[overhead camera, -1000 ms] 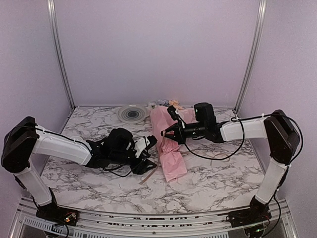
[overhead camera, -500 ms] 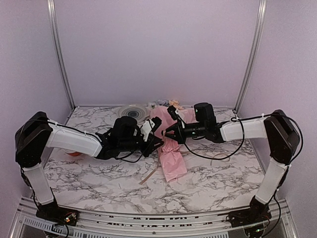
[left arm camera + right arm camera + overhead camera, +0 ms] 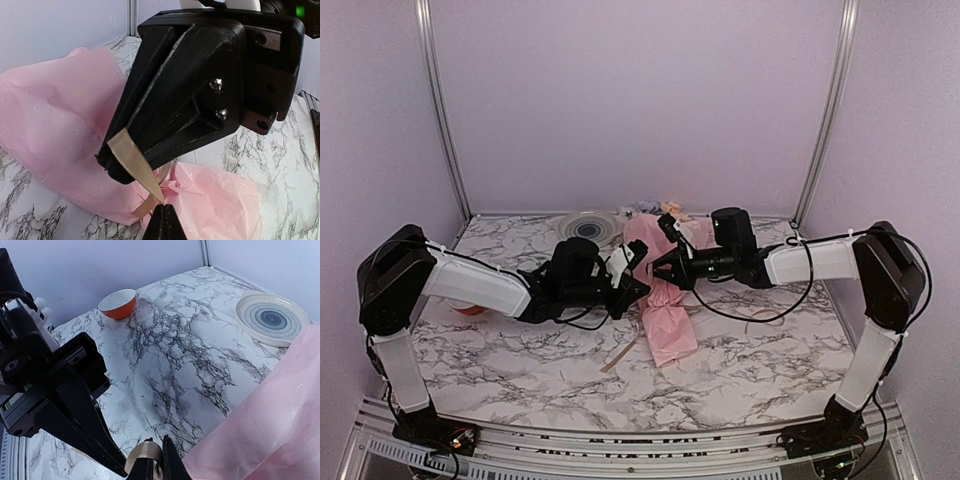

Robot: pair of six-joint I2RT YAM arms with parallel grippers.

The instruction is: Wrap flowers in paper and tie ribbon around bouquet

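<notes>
The bouquet [image 3: 662,300] is a pink paper cone lying on the marble table, with the flowers' [image 3: 655,209] blooms poking out at its far end. The tan ribbon [image 3: 136,166] runs from the cone's pinched waist. My right gripper [image 3: 109,161] is shut on the ribbon, which curls at its fingertips [image 3: 170,460]. My left gripper [image 3: 164,220] is shut on the same strand, a short way from the right one. In the top view the left gripper [image 3: 638,283] and the right gripper [image 3: 658,272] nearly touch over the cone's left side. A loose ribbon tail [image 3: 622,347] trails toward the front.
A striped cream plate [image 3: 588,229] lies at the back by the wall. A small orange bowl [image 3: 117,302] stands at the left, half hidden behind my left arm in the top view. More ribbon [image 3: 760,316] loops on the table right of the bouquet.
My left arm swung up and right to the bouquet, and its jaws closed on the ribbon beside the right gripper. The right arm stayed in place.
</notes>
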